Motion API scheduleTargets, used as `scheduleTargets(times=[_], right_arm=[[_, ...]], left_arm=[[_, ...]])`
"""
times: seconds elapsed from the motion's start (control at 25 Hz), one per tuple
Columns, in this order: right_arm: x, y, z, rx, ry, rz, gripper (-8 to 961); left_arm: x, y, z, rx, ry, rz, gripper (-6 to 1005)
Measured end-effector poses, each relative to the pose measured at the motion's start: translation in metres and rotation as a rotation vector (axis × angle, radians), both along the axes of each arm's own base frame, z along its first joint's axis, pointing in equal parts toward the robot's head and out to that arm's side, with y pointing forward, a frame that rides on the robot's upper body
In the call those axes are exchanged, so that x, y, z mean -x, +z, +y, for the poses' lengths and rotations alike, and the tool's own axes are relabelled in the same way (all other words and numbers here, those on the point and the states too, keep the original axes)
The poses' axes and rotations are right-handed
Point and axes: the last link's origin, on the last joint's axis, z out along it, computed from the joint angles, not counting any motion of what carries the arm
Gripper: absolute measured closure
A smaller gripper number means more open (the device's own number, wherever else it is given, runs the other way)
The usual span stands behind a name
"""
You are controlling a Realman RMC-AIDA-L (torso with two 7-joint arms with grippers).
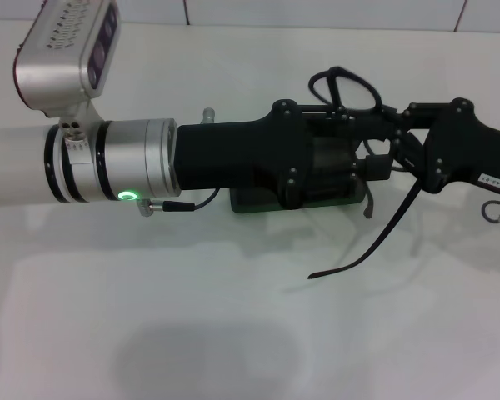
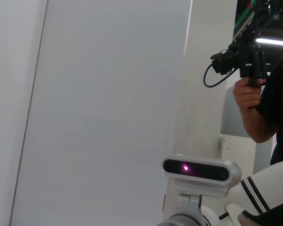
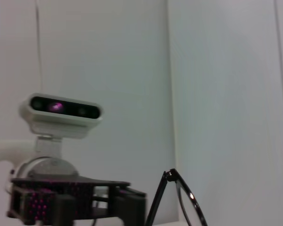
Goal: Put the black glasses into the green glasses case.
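Left claw [image 1: 362, 154]: reaches in horizontally from the left across the middle of the head view, black housing on a silver wrist with a green ring light. Its fingertips are at the black cluster where both claws meet; it is part open, not gripping.

Right claw [image 1: 400, 137]: enters from the right edge, level with the left claw, tip to tip with it. It appears closed on the black glasses at the hinge end of the frame, though the contact point is partly hidden.

Black glasses [image 1: 346, 87]: held up off the tabletop between the two claws. One roundish lens rim shows above and behind the left claw; one long temple arm hangs down and toward the camera below the right claw, its tip well above the tabletop. In the right wrist view the frame [image 3: 179, 197] stands up beside the left claw's body.

Green glasses case [image 1: 258, 202]: lies on the tabletop directly under the left claw, mostly covered; only a dark green edge shows.

Tabletop [image 1: 233, 333]: white, plain.
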Motion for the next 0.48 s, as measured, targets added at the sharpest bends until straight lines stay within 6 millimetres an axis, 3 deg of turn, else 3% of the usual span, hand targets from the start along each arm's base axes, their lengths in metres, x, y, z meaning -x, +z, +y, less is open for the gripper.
scheduleTargets(times=[0.48], right_arm=[[0.0042, -0.0093, -0.0060, 0.040, 0.029, -0.011, 861]], left_arm=[[-0.0021, 0.0001, -0.0005, -0.007, -0.015, -0.006, 513]])
